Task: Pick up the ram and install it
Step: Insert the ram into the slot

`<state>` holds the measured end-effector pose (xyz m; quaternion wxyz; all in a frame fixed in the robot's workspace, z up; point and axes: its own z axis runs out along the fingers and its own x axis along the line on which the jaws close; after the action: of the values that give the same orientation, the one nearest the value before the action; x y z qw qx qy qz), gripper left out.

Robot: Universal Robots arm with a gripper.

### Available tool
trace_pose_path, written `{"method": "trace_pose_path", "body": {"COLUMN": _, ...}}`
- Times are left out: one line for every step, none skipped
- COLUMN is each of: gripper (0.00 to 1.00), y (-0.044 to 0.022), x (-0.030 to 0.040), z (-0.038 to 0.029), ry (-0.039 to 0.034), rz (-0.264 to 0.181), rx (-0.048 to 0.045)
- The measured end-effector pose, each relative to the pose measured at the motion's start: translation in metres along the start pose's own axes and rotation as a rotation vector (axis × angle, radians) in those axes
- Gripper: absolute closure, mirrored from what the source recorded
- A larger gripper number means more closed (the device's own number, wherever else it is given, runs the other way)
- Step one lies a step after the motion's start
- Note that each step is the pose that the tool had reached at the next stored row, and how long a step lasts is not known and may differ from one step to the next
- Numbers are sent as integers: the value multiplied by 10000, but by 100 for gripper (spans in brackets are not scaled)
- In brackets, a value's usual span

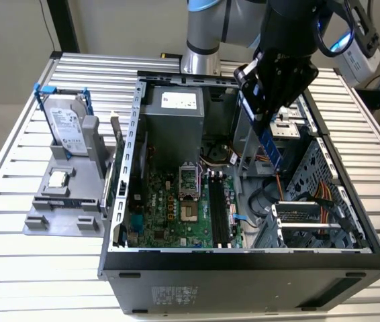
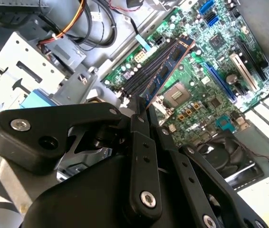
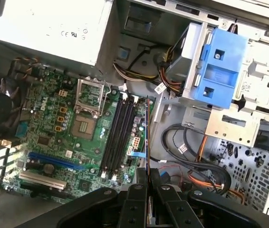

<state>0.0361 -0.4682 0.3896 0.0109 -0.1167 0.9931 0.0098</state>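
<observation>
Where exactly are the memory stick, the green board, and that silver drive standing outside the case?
ram [image 2: 165,71], second wrist view: on its chip face.
motherboard [image 3: 53,123], first wrist view: on bare green board.
hard drive [image 1: 66,127], exterior view: on its labelled face.

Upper end of the ram [image 1: 268,139] (blue stick) hidden inside the gripper [image 1: 265,121] fingers

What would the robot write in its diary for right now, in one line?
gripper: shut on ram | ram: held above green motherboard, near black memory slots | not yet seated
</observation>
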Motion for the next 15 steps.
{"method": "trace_pose_path", "body": {"gripper": 100, "y": 0, "x": -1, "z": 0, "ry": -1, "rz": 57, "rx": 2}}
{"method": "trace_pose_path", "body": {"gripper": 100, "y": 0, "x": -2, "z": 0, "ry": -2, "rz": 118, "rx": 2}}
{"method": "trace_pose_path", "body": {"gripper": 100, "y": -1, "x": -3, "z": 0, "ry": -2, "rz": 180, "rx": 6}}
{"method": "trace_pose_path", "body": {"gripper": 100, "y": -1, "x": -4, "z": 0, "ry": -4, "rz": 244, "rx": 5}}
{"method": "trace_pose_path", "body": {"gripper": 100, "y": -1, "x": -5, "z": -1, "ry": -4, "rz": 309, "rx": 9}}
{"method": "trace_pose_path", "body": {"gripper": 100, "y": -1, "x": -6, "z": 0, "ry": -6, "rz": 365, "rx": 9}}
{"method": "trace_pose_path", "body": {"gripper": 100, "y": -1, "x": -7, "z": 0, "ry": -7, "rz": 425, "rx": 12}}
{"method": "trace_pose_path", "body": {"gripper": 100, "y": -2, "x": -8, "z": 0, "ry": -8, "rz": 486, "rx": 12}}
{"method": "trace_pose_path", "body": {"gripper": 100, "y": -2, "x": -9, "z": 0, "ry": -8, "rz": 549, "rx": 15}}
{"method": "trace_pose_path", "body": {"gripper": 100, "y": -2, "x": -10, "z": 0, "ry": -10, "rz": 607, "rx": 16}}
{"method": "trace_pose_path", "body": {"gripper": 100, "y": -3, "x": -12, "z": 0, "ry": -11, "rz": 665, "rx": 17}}
{"method": "trace_pose_path", "body": {"gripper": 100, "y": -3, "x": -13, "z": 0, "ry": -12, "rz": 726, "rx": 18}}
{"method": "trace_pose_path", "body": {"gripper": 100, "y": -3, "x": -14, "z": 0, "ry": -13, "rz": 786, "rx": 20}}
{"method": "trace_pose_path", "body": {"gripper": 100, "y": -3, "x": -15, "z": 0, "ry": -14, "rz": 849, "rx": 21}}
{"method": "trace_pose_path", "body": {"gripper": 100, "y": -4, "x": -16, "z": 0, "ry": -15, "rz": 910, "rx": 22}}
